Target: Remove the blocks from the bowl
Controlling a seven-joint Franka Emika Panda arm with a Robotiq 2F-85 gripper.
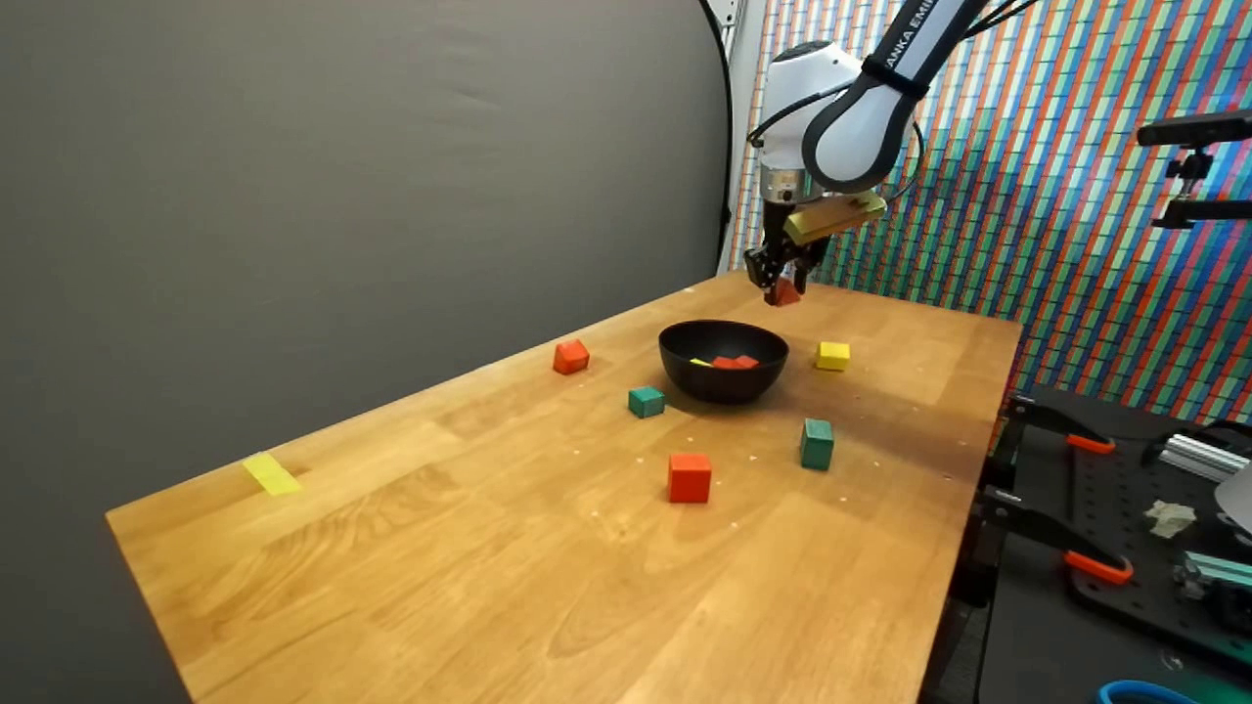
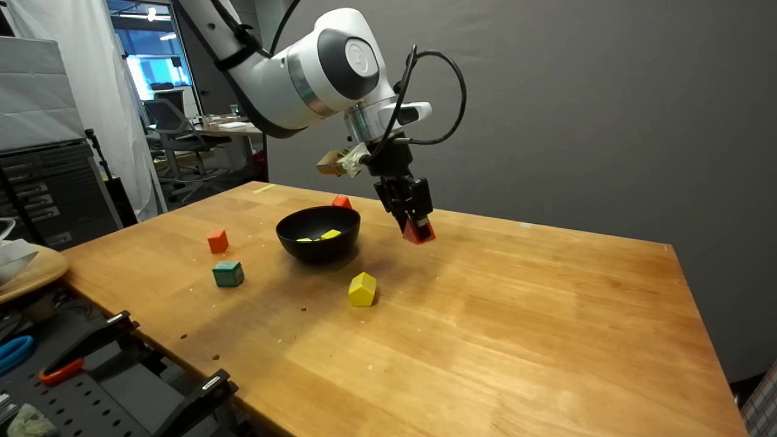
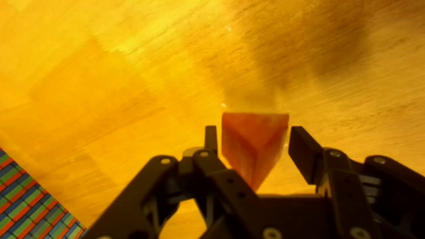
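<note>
The black bowl (image 1: 724, 386) stands upright on the table, seen in both exterior views. Inside it lie red blocks (image 1: 734, 362) and yellow blocks (image 2: 331, 234). Around it on the wood are a red block (image 1: 571, 357), a green block (image 1: 646, 402), a second red block (image 1: 690, 478), a second green block (image 1: 817, 444) and a yellow block (image 1: 832, 356). Beyond the bowl, my gripper (image 3: 253, 139) is low and apart from it. Another red block (image 3: 257, 127), tilted, sits between the fingertips, with a gap on each side. It does not touch the table.
The wooden table (image 2: 546, 315) has a yellow tape strip (image 1: 271, 473) near one far edge. Alongside the table, a black board with orange-tipped clamps (image 1: 1095, 567) lies lower down. A grey wall backdrop (image 2: 576, 121) runs along another edge.
</note>
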